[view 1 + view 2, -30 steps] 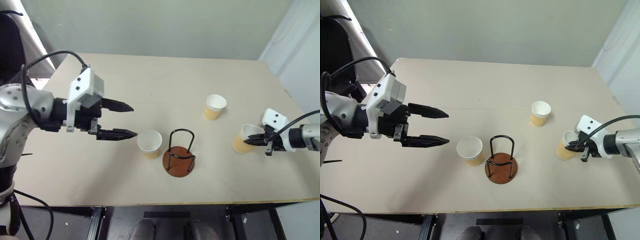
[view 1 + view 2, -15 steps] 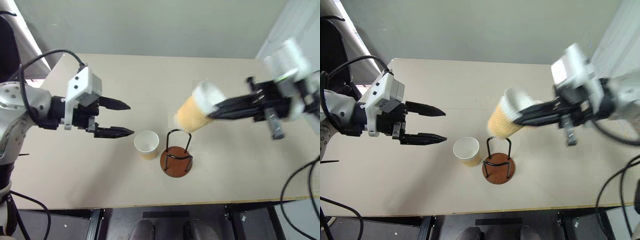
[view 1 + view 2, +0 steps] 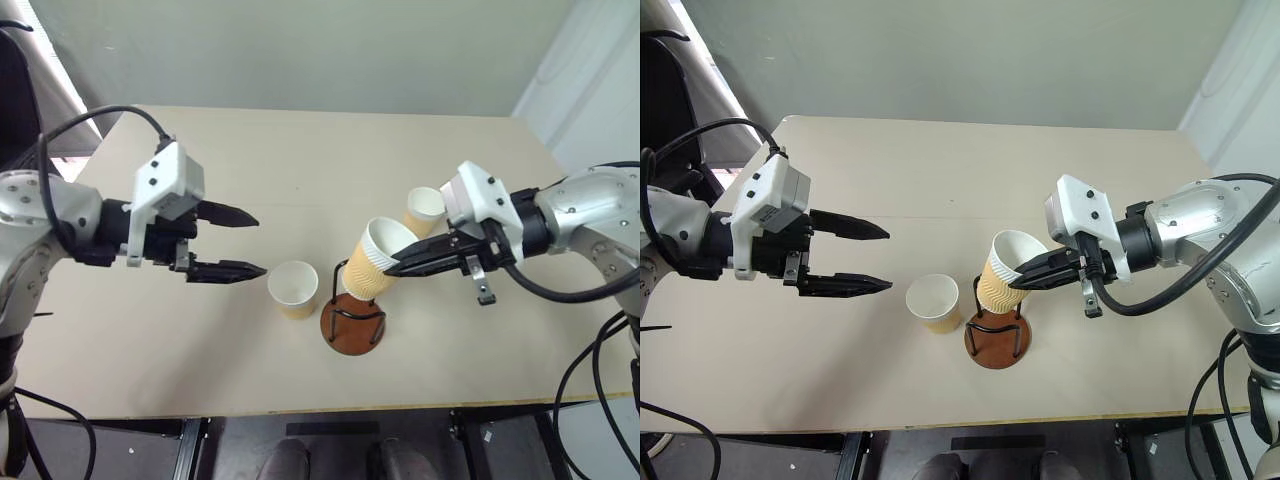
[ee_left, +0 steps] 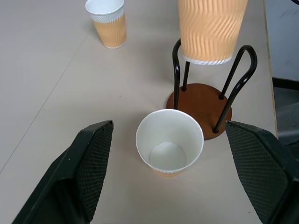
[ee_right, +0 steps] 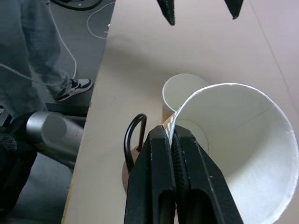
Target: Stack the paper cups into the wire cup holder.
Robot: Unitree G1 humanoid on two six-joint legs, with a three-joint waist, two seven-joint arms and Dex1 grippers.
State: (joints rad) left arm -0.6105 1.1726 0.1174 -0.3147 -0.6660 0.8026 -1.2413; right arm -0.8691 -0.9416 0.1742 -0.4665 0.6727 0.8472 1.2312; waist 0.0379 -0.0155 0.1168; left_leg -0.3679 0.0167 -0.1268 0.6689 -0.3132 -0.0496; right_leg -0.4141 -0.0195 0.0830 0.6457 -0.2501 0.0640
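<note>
Right gripper (image 3: 1023,279) pinches cup (image 3: 1006,266) rim, tilted above holder (image 3: 997,328); left gripper (image 3: 881,257) hovers wide.

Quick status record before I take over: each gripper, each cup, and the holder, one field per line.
right gripper: shut on the rim of the held cup
held cup: tilted, above the wire cup holder, not yet seated
left gripper: open, empty, beside the near cup
near cup: upright on the table, left of the holder
far cup: upright, behind the holder
holder: no cup seated in it
</note>
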